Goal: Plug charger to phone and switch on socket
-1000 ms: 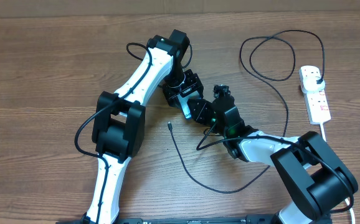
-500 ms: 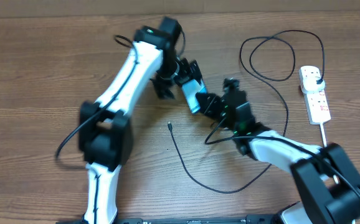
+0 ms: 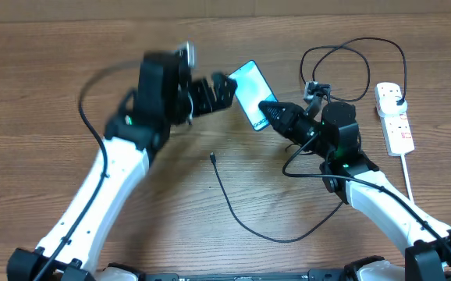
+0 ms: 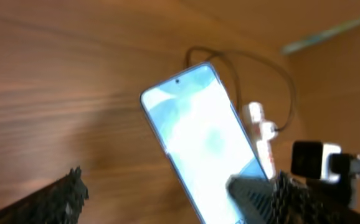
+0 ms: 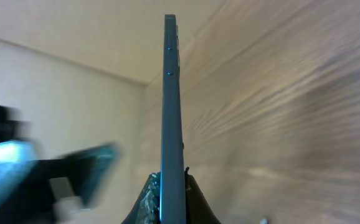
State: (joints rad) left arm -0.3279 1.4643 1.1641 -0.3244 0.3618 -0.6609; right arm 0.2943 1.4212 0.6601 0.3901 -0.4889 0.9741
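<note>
The charger (image 3: 229,207) lies slack on the near bench (image 3: 46,86). Beyond it the right arm stretches to the middle, the right gripper (image 3: 267,112) pinching the phone (image 3: 248,90) by its bottom edge. The left gripper (image 3: 222,88) is spread wide just left of the phone, and the socket (image 3: 394,117) lies far right

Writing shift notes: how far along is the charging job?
Done: the charger plug appears seated in the socket. In hand: the right claw grips the phone by its lower edge, the left claw open beside it. Left: the connector tip lies loose on the table; switching on.

Brown wood-grain table (image 3: 23,78); pale wall (image 5: 55,99) behind.
</note>
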